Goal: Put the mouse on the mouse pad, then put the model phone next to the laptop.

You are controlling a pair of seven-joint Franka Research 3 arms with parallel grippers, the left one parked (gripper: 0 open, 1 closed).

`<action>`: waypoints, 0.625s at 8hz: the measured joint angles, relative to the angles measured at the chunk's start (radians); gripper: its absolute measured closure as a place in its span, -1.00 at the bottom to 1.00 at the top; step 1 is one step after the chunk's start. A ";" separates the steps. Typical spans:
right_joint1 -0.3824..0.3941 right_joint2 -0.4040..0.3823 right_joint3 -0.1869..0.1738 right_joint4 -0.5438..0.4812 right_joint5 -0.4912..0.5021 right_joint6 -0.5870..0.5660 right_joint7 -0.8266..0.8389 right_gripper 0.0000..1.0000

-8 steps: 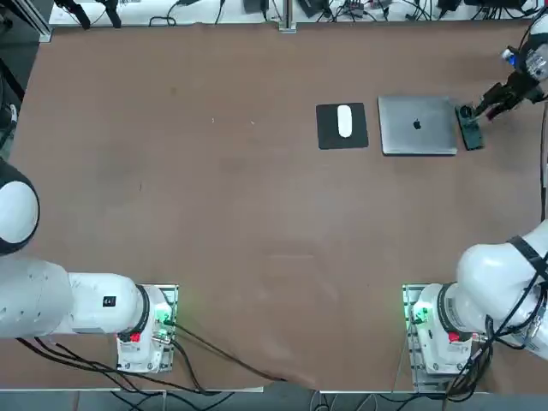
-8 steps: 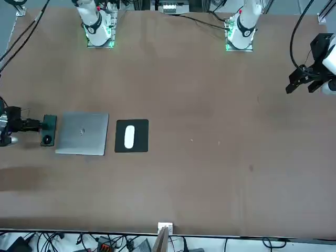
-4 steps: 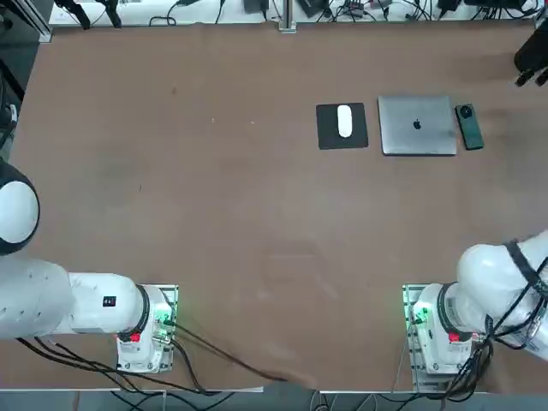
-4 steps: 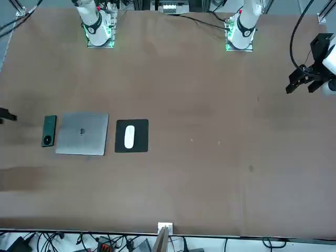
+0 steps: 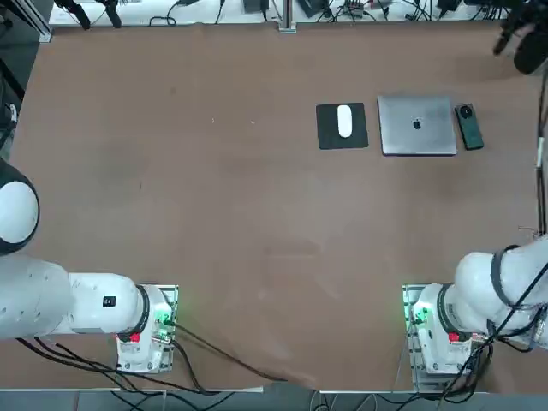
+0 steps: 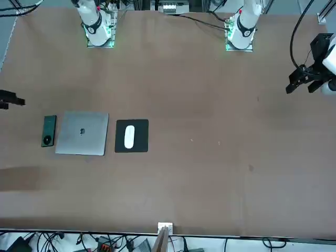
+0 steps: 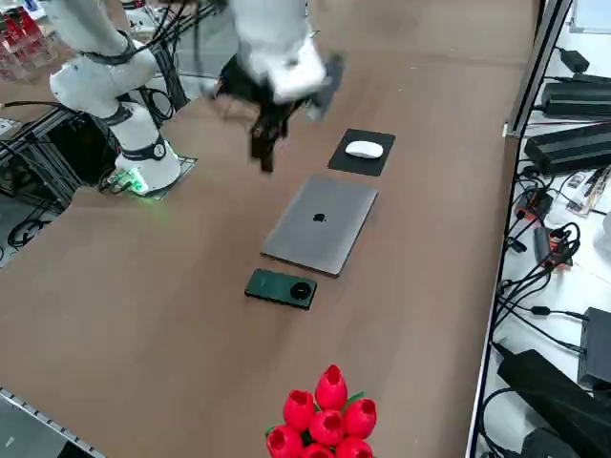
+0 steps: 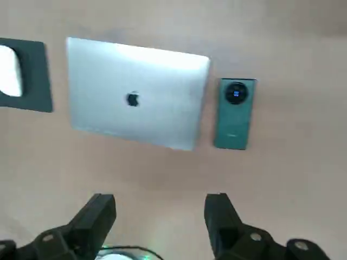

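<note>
The white mouse (image 5: 344,120) lies on the black mouse pad (image 5: 342,137). Just to its right sits the closed silver laptop (image 5: 417,125), and the dark green model phone (image 5: 468,127) lies flat just to the right of the laptop, camera ring away from the robot. My right gripper (image 5: 512,41) hangs high above the table's far right corner, open and empty. In the wrist view its fingertips (image 8: 100,214) stand wide apart, well above the laptop (image 8: 135,95) and phone (image 8: 235,112). The side view shows the gripper (image 7: 263,143) over the table near the laptop (image 7: 321,223) and phone (image 7: 280,288).
A bunch of red tulips (image 7: 326,415) stands at the table's right edge, near the phone. Cables and black boxes (image 7: 573,143) lie beyond the far edge. The brown table (image 5: 214,197) is bare to the left of the pad.
A second ago my right gripper was down at the phone; it has since risen up and away. The phone stays flat beside the laptop, and the mouse has not moved.
</note>
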 joint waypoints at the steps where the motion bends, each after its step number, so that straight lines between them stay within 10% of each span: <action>1: 0.080 -0.016 0.001 -0.004 0.002 -0.015 0.116 -1.00; 3: 0.249 -0.032 -0.036 -0.009 0.028 0.005 0.275 -1.00; 5: 0.477 -0.078 -0.217 -0.046 0.040 0.042 0.310 -1.00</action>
